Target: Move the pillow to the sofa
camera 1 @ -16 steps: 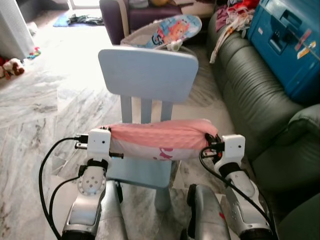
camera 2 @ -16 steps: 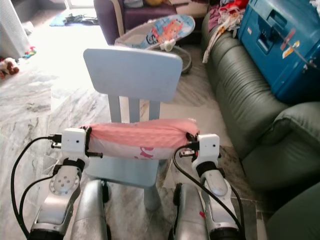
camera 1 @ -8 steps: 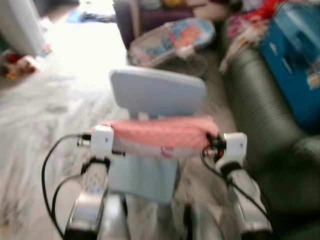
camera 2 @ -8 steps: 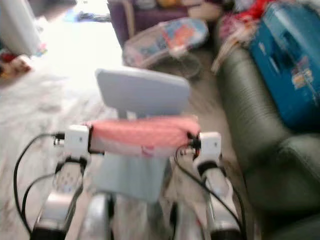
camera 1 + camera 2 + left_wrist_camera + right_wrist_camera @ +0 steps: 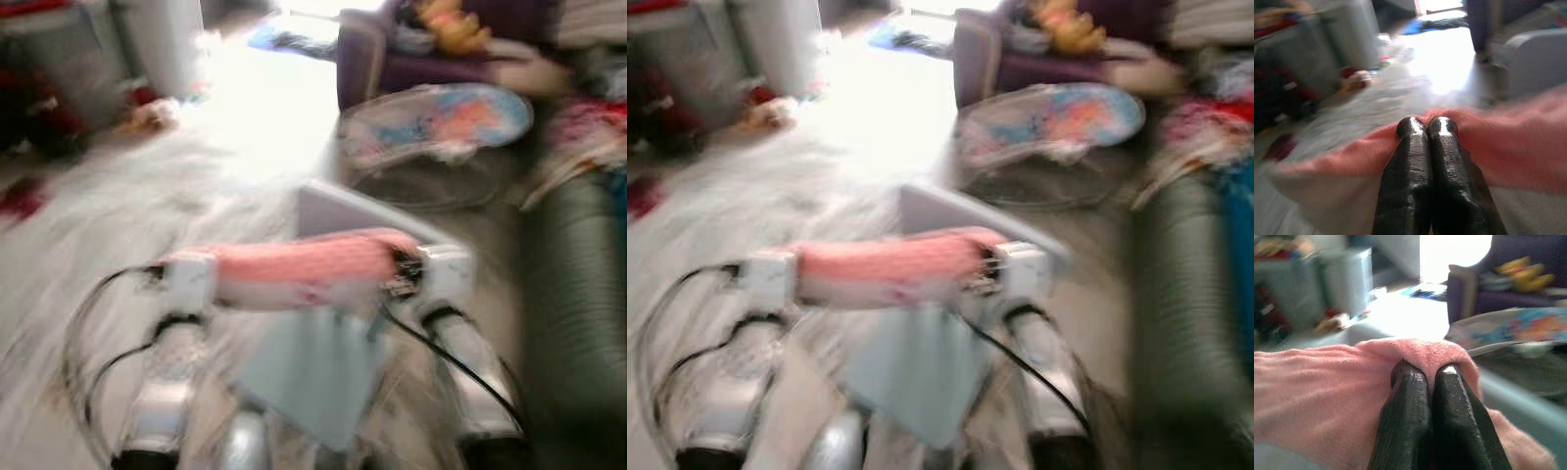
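You have the pink pillow (image 5: 304, 266) slung between both arms well above the seat of the pale blue chair (image 5: 318, 377), with the left gripper (image 5: 1427, 128) pinched tight on one end and the right gripper (image 5: 1427, 372) closed on the other — each bites only a small fold of plush. The head views are smeared, so you're probably turning, and the green sofa (image 5: 573, 294) lies off to your right. If the arms spread or the pillow drags on the chair back, a fold may slip free — leaving it dangling from one end.
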You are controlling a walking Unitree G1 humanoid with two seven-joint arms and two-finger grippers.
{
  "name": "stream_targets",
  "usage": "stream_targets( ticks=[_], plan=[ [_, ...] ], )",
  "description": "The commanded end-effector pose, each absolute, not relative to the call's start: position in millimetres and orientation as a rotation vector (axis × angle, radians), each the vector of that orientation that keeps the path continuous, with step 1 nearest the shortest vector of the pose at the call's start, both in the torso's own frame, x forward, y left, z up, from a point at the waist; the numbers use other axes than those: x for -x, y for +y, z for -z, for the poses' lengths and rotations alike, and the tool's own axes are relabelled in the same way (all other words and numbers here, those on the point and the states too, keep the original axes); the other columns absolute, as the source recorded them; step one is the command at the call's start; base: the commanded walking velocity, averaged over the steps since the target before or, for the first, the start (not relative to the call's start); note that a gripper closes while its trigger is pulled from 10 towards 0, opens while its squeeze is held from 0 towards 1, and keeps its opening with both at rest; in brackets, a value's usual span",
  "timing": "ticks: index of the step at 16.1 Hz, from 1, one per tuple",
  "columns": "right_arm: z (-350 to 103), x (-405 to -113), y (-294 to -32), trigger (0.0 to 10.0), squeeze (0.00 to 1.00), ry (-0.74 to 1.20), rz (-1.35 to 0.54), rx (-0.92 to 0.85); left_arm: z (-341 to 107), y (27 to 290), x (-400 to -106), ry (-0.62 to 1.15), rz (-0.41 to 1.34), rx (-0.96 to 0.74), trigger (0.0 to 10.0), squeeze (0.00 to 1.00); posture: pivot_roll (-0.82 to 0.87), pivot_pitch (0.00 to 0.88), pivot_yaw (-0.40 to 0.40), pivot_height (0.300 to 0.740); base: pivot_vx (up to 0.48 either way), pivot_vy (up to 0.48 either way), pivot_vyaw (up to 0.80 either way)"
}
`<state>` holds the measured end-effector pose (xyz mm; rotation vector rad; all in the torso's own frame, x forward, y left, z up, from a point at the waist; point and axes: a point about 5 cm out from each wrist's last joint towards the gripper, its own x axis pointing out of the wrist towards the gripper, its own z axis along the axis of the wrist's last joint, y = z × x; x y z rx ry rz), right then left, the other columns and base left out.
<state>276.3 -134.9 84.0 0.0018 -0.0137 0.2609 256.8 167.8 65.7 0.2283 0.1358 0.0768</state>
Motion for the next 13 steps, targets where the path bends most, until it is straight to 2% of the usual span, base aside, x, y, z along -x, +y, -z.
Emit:
stream_targets(
  ticks=[1,6,11,13],
  plan=[
    [-77,-268,-166,10.0,0.0,0.016,-0.154,0.026,-74,140,-264,0.093,0.019,-0.199,10.0,0.0,0.02,0.0,-0.012,0.74,0.0,0.0,0.0],
    [-78,-269,-173,10.0,0.0,0.018,-0.117,0.019,-65,141,-259,0.139,0.053,-0.218,10.0,0.0,0.0,0.0,0.002,0.74,0.0,0.0,0.0],
    [-84,-279,-172,10.0,0.0,0.007,-0.12,0.021,-78,133,-270,0.096,0.096,-0.193,10.0,0.0,0.0,0.0,0.001,0.74,0.0,0.0,0.0],
    [-84,-281,-174,10.0,0.0,0.011,-0.112,0.022,-79,133,-270,0.1,0.099,-0.179,10.0,0.0,0.0,0.0,-0.001,0.74,-0.259,0.0,0.0]
  ],
)
